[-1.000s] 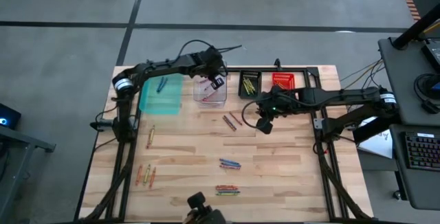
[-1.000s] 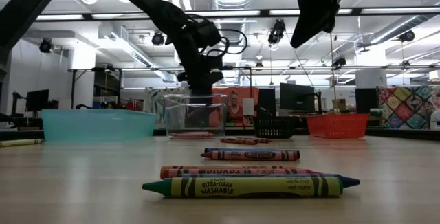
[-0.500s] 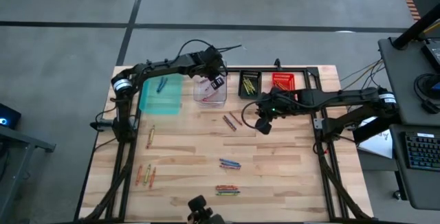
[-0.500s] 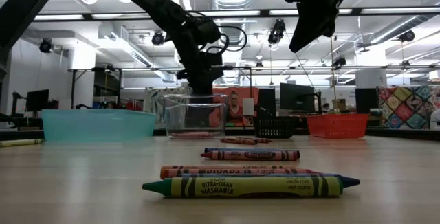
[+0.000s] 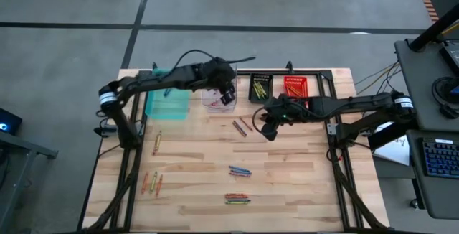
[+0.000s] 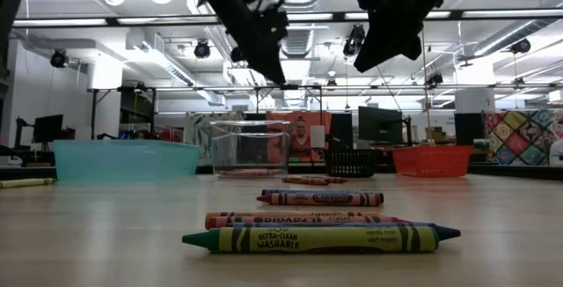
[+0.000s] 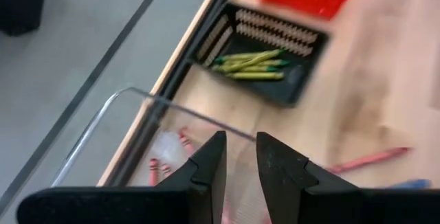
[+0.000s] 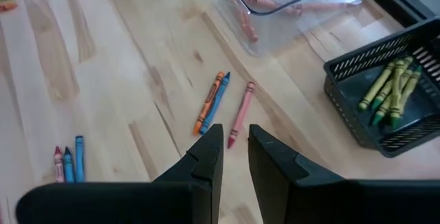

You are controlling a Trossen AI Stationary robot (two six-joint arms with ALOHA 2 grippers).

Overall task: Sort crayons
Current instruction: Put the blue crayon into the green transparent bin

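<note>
From above, the left gripper (image 5: 228, 92) hangs over the clear bin (image 5: 217, 102) at upper centre; the right gripper (image 5: 267, 128) hovers right of centre, near loose crayons (image 5: 242, 127). More crayons lie scattered lower on the worktop (image 5: 301, 176).

Low down, the front crayon (image 6: 321, 238) reads "ULTRA-CLEAN WASHABLE".

At the left wrist, jaws slightly parted, empty, above pink crayons (image 7: 157, 170).

At the right wrist, jaws slightly parted, empty, above a pink crayon (image 8: 240, 113) beside an orange-and-blue pair (image 8: 212, 102). I reckon a descent could catch the wrong one.
</note>
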